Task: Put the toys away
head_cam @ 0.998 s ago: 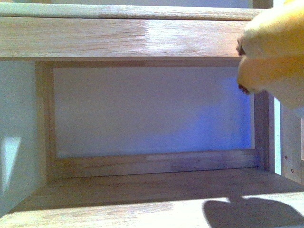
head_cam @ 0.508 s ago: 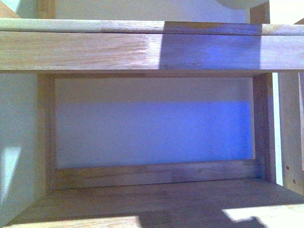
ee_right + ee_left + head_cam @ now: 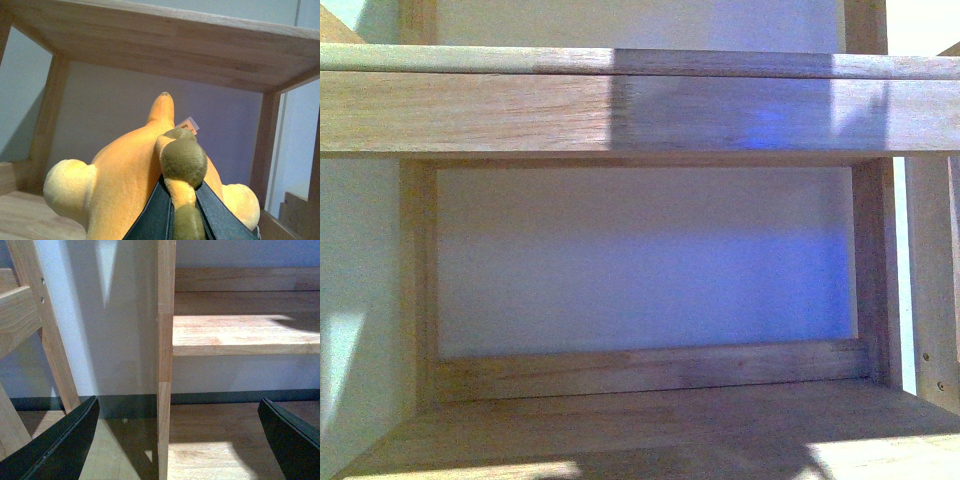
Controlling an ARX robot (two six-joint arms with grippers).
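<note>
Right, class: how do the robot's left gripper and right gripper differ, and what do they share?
The left gripper is wide open; the right gripper is shut. The left gripper holds nothing, while the right gripper clamps the orange-yellow plush toy. The left gripper faces a wooden post; the right gripper points under a shelf board. Both are dark.

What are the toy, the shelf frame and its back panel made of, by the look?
Plush toy: soft orange-yellow pile fabric, fuzzy surface, rounded stuffed limbs, sewn-in tag. Shelf frame: light wood, visible grain and board joints, matte finish; solid or veneer cannot be told. Back panel: smooth, pale, grainless, probably painted board or laminate.
</note>
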